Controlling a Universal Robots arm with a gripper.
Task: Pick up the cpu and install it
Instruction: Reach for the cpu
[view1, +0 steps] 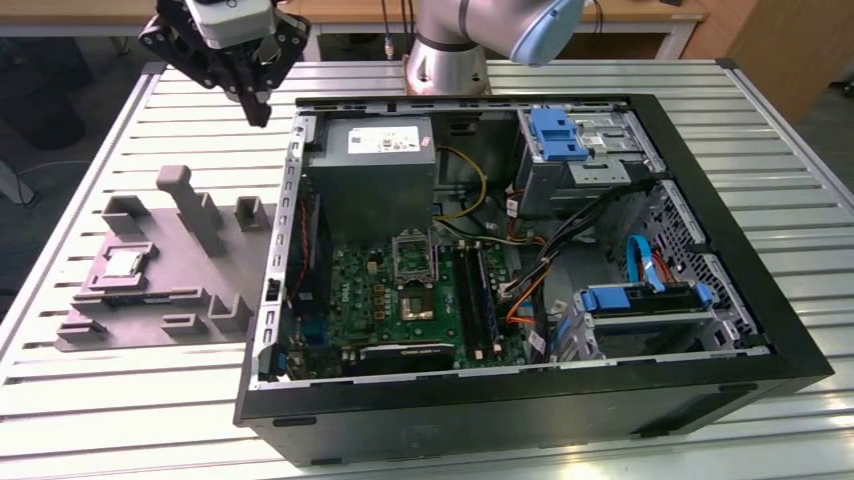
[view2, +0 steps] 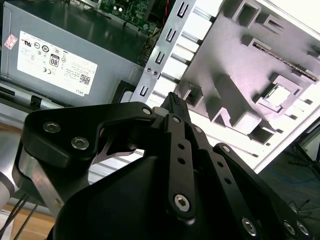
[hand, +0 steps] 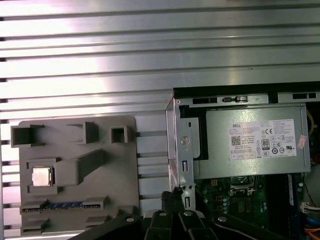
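Open PC case (view1: 790, 330) hogs most of slatted table (view1: 134, 400). Grey holder plate (view1: 147, 310) just beside it, on exterior view's left. Gripper (view1: 258, 115) hangs in air over case corner near power supply (view1: 380, 160). Fingers pinched together, nothing in them, touching nothing. cpu (view1: 124, 263) sits in square pocket on holder plate, well apart from gripper, not picked up yet.

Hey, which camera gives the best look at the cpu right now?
The first wrist view: it looks straight down on the cpu, sitting square in its grey holder. The exterior view shows it from farther off, at a slant; the second wrist view shows it tilted, with glare.
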